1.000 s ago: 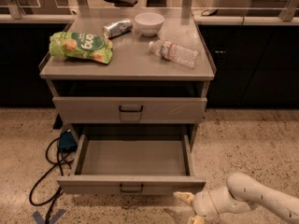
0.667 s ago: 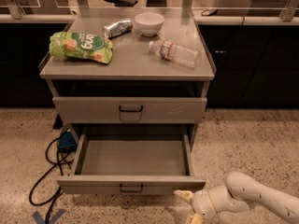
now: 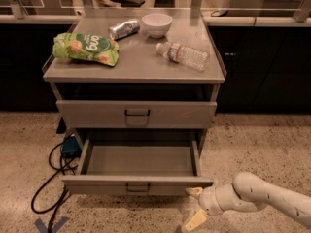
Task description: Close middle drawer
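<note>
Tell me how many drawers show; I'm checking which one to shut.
2. The top drawer is shut; the middle drawer stands pulled out below it, the gripper by its front right corner. A lower drawer may be hidden.

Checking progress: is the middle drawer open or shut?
Open: the middle drawer is pulled out, its empty tray showing. The end effector hovers near its front corner, fingers spread.

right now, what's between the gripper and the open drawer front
Nothing. In the camera view the open gripper sits just below the drawer front, at its right end, with its upper finger against it.
</note>
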{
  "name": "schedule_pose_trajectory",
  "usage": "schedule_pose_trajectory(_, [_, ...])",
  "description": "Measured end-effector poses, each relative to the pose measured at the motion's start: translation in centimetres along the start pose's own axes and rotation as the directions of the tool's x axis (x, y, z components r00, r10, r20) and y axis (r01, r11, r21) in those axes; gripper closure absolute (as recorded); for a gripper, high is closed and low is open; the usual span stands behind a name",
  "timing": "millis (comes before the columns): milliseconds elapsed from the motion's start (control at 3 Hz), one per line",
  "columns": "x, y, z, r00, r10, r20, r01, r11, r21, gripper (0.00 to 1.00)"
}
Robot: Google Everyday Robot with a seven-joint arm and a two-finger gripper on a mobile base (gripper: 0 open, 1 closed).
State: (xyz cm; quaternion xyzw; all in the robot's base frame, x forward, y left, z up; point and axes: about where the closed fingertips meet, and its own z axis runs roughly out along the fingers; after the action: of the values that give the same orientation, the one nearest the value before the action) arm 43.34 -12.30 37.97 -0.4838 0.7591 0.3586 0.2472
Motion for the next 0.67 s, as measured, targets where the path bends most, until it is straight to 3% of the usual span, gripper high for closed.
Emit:
schedule_pose_trajectory(333, [-0.3,-2.8,0.0,0.999,0.048,-0.022,-0.046,0.9955,0.082,0.0])
schedule_pose_trajectory(667, [-1.2,-6.2,0.6,0.995,0.101,-0.028,-0.095,0.9808,0.17,0.0])
